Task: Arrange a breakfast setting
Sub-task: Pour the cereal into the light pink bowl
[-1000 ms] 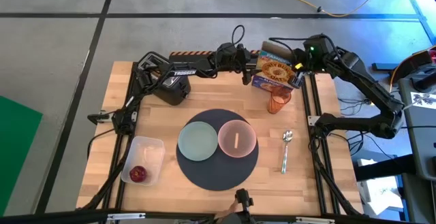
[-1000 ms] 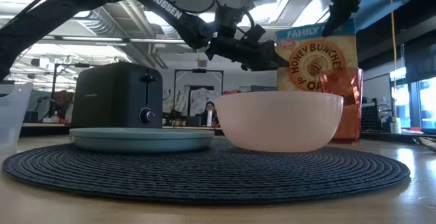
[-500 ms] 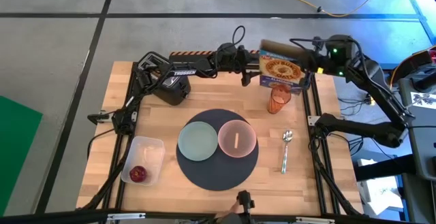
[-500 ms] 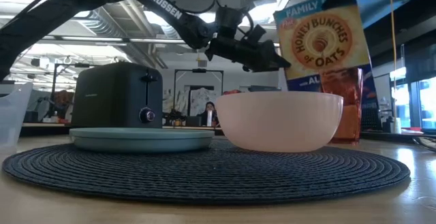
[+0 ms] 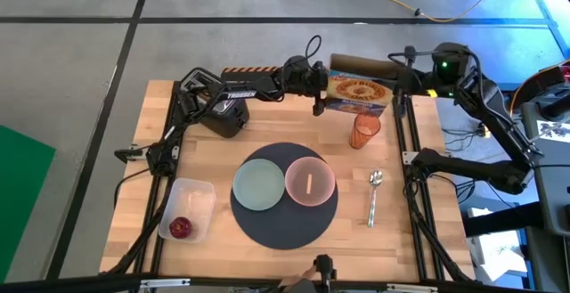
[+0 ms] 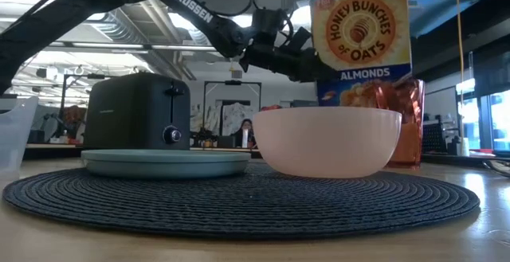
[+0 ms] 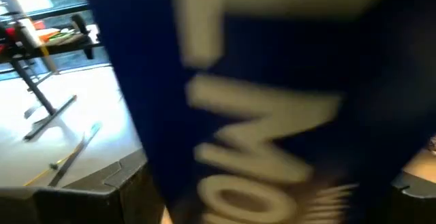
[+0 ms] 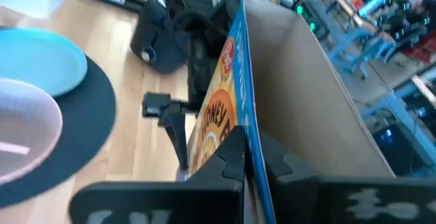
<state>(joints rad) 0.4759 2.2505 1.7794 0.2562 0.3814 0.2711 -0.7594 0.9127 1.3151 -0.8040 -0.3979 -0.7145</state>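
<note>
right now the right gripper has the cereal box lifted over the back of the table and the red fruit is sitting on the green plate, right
Not quite. The red fruit sits in the clear plastic tub, not on the green plate, as the high view shows. The right gripper does hold the cereal box lifted over the back of the table.

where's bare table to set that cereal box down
Bare wood lies left of the mat, between the toaster and the plastic tub, and along the right edge past the spoon. The back is crowded: the cereal box, orange cup and left tool sit close together.
</note>
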